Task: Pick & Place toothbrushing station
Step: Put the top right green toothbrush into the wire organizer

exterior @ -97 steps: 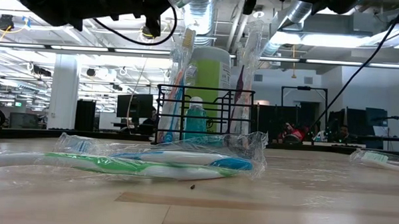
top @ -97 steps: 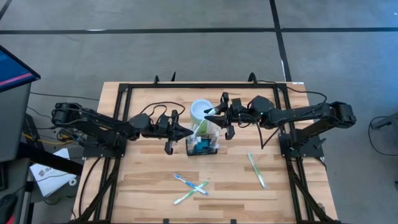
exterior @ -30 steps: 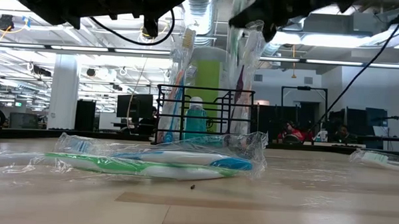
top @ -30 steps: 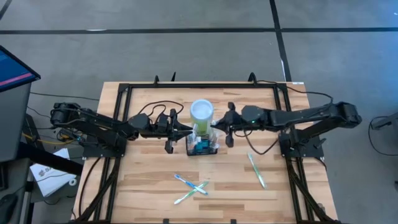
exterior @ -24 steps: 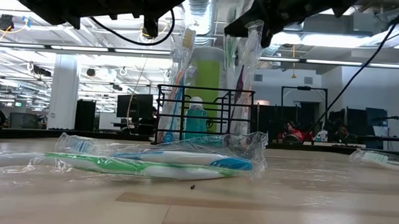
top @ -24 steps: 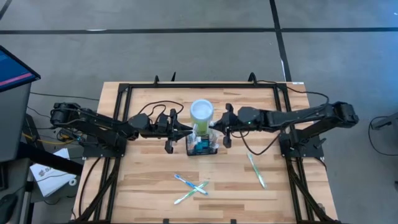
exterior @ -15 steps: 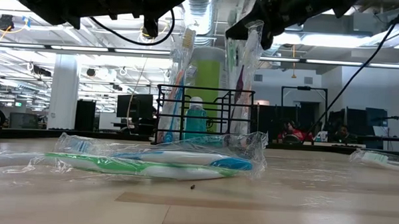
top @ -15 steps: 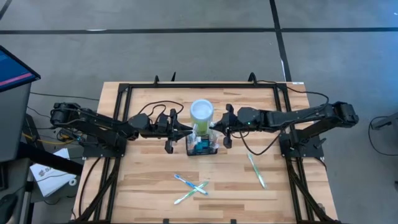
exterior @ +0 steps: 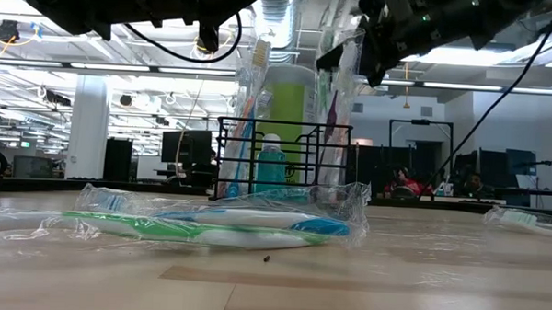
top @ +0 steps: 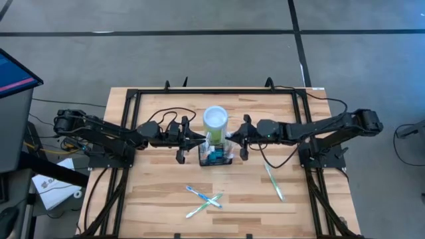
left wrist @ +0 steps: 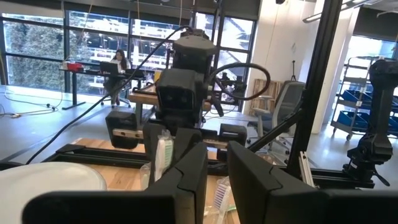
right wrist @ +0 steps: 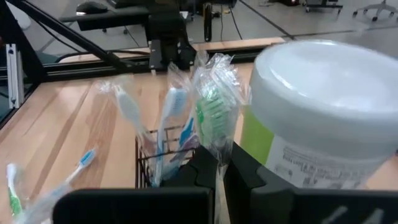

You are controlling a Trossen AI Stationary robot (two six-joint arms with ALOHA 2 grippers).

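Caddy [top: 216,155] of black wire mesh holds wrapped toothbrushes; right gripper [top: 234,141] pinches one wrapper.

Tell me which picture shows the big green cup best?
The right wrist view: the green cup fills its right side, close up, white top clear. The high view shows its round top and some of its green side. The low view shows it behind the black caddy. The left wrist view shows only a white edge.

Black wire-mesh caddy [top: 216,157] — a teal bottle [exterior: 270,169] inside; lime-green cup [top: 215,122] with white top; green and blue wrapped toothbrushes [top: 203,201] on the pale wood-grain table [top: 153,192].
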